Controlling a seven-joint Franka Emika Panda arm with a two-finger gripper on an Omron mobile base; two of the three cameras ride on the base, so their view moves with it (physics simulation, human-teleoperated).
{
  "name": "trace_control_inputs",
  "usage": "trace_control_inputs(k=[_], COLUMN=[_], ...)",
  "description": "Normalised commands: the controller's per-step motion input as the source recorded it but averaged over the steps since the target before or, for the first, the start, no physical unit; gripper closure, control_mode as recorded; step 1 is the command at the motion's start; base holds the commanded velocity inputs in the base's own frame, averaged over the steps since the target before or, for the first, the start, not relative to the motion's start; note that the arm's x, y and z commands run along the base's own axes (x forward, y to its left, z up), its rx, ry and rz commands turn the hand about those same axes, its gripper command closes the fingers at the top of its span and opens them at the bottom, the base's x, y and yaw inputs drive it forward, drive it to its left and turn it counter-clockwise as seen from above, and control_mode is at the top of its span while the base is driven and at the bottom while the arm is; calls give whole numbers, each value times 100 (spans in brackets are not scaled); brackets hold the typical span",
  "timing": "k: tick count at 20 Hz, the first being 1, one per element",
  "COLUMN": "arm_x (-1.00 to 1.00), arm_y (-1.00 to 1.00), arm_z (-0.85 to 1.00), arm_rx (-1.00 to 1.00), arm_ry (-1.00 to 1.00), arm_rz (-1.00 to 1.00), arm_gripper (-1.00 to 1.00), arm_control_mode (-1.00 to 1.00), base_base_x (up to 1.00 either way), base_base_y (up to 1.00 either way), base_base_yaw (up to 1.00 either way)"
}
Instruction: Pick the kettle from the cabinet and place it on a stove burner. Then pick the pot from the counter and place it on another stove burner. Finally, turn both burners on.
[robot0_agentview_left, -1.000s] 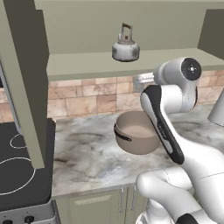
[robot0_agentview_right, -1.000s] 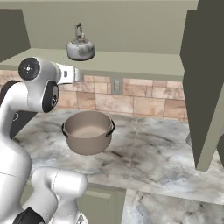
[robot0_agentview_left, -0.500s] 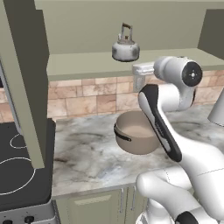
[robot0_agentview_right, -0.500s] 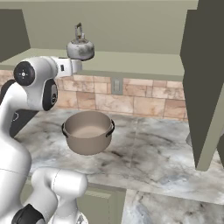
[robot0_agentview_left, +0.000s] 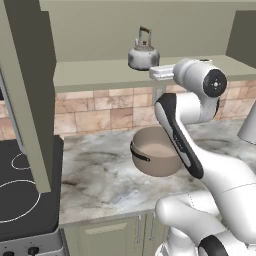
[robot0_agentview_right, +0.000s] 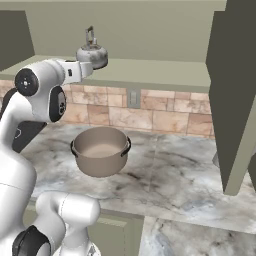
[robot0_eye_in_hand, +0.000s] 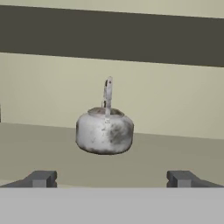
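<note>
Kettle (robot0_eye_in_hand: 105, 133) is easily knocked back on the shelf (robot0_agentview_left: 100, 72) if the wide-spread gripper (robot0_eye_in_hand: 111, 178) is driven in off-centre.

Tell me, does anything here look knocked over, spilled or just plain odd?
Nothing stands out. The kettle stands upright on the cabinet shelf, the pot sits level and empty on the counter, and the open gripper faces the kettle without touching it.

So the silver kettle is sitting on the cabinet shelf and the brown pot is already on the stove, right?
Not quite. The kettle is on the cabinet shelf, but the pot stands on the marbled counter, beside the stove, as the left base view shows.
</note>
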Motion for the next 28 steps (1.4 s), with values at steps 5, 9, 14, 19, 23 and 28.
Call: trace_control_inputs(k=[5,9,14,19,23,28], arm_x=[0,3,22,31,25,23], arm_y=[0,0,0,0,0,0], arm_z=[0,0,0,3,15,24], arm_rx=[0,0,0,0,0,-5], arm_ry=[0,0,0,0,0,0], arm_rz=[0,0,0,0,0,0], arm_gripper=[-100,-100,-100,-100,-100,-100], arm_control_mode=[-100,-100,-100,-100,-100,-100], base_base_x=[0,0,0,0,0,0], base_base_y=[0,0,0,0,0,0], base_base_yaw=[0,0,0,0,0,0])
